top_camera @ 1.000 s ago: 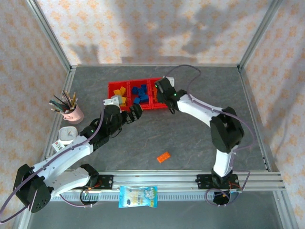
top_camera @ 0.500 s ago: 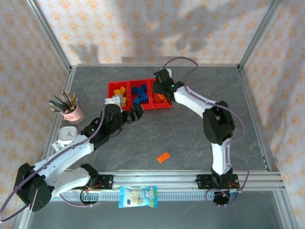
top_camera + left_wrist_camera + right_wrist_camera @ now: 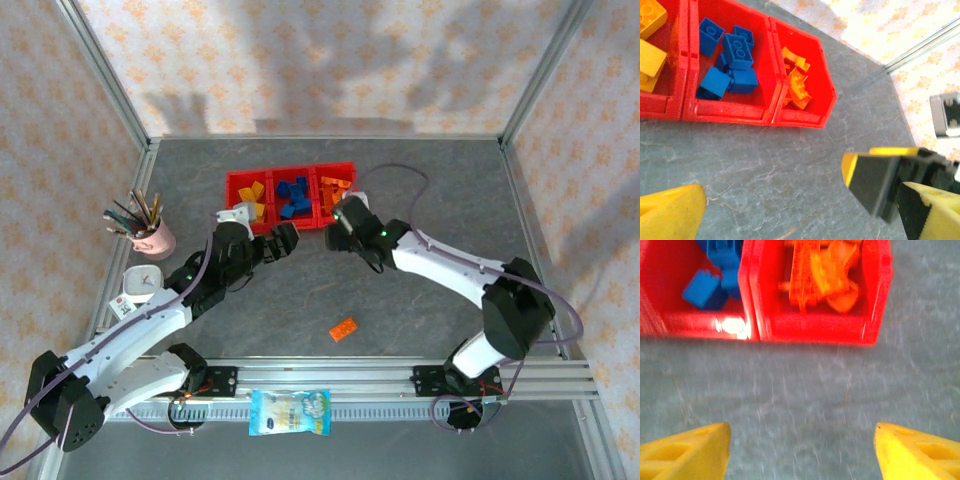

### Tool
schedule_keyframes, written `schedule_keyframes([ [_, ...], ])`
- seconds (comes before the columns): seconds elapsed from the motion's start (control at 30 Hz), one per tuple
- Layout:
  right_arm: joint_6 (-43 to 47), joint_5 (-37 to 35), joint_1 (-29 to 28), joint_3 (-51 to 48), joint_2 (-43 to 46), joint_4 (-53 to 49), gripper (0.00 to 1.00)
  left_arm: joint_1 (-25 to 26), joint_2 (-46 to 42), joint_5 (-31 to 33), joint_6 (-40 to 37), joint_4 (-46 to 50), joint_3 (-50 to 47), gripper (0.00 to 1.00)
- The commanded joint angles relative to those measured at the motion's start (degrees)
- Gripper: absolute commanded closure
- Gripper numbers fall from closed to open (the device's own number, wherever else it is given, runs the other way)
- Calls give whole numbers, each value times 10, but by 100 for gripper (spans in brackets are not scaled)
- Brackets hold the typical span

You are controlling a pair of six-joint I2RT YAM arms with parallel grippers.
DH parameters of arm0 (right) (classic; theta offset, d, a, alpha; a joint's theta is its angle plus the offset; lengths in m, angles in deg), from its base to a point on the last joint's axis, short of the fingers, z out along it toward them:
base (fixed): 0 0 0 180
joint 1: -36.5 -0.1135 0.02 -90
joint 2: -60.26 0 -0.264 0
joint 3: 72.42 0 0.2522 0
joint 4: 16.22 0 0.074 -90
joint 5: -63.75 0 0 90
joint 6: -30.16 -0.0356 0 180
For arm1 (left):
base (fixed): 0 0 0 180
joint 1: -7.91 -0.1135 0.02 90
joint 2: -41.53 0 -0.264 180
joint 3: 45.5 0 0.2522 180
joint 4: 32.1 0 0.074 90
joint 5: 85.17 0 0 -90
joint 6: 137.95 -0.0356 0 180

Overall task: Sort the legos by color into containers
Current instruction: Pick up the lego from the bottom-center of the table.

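Orange lego (image 3: 344, 328): lying loose on the near worktop (image 3: 420, 290).
Left tool (image 3: 283, 240) and right tool (image 3: 338, 220): both hovering spread apart, gripping nothing (just short of the bins).
Containers (image 3: 232, 190): holding sorted legos (image 3: 293, 196), with yellow left, blue middle and orange right.

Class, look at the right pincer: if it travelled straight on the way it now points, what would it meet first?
Probably the grey table, just short of the bin holding orange legos; depth is unclear.

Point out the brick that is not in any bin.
The orange brick lying alone on the grey table; every other brick sits inside the red bins.
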Motion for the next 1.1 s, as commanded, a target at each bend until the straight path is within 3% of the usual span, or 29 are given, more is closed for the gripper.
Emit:
schedule_keyframes([
  [0.0,-39,-25,-36,-36,34,-42,23,10,-20,-2,22,32,-20,1],
  [0.37,-144,-18,-197,-135,62,-73,11,21,-54,18,52,77,-65,1],
  [0.57,-181,-18,-252,-158,53,-71,6,21,-63,19,52,97,-69,1],
  [0.9,-203,-21,-291,-163,2,-74,3,21,-67,21,50,109,-69,1],
  [1.07,-208,-32,-291,-163,-13,-82,8,21,-71,23,49,112,-67,1],
])
